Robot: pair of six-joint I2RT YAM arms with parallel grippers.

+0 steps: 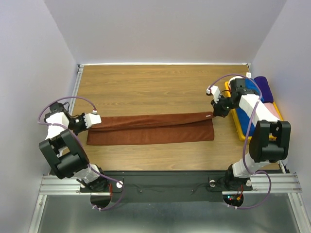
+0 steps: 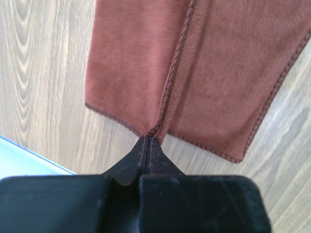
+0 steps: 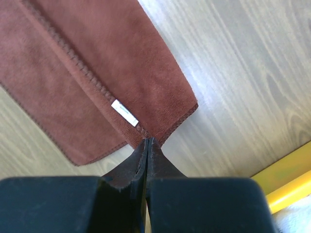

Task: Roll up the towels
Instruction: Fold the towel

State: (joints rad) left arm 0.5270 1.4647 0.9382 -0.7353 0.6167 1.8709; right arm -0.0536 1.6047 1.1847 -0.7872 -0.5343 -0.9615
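The rust-brown towel [image 1: 150, 130] lies stretched out and folded lengthwise on the table [image 1: 146, 87], beside the yellow tray [image 1: 237, 127]. The right gripper [image 3: 147, 141] is clenched on the towel's tray-side corner. The left gripper [image 2: 147, 138] pinches the end farthest from the tray. The towel's small white tag [image 3: 124, 112] is too small to read.

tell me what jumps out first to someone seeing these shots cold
A long rust-brown towel lies folded lengthwise across the middle of the wooden table. The left gripper is shut on its left end and the right gripper on its right end, so the upper edge runs straight between them. At the table's right edge, a yellow tray holds rolled towels.
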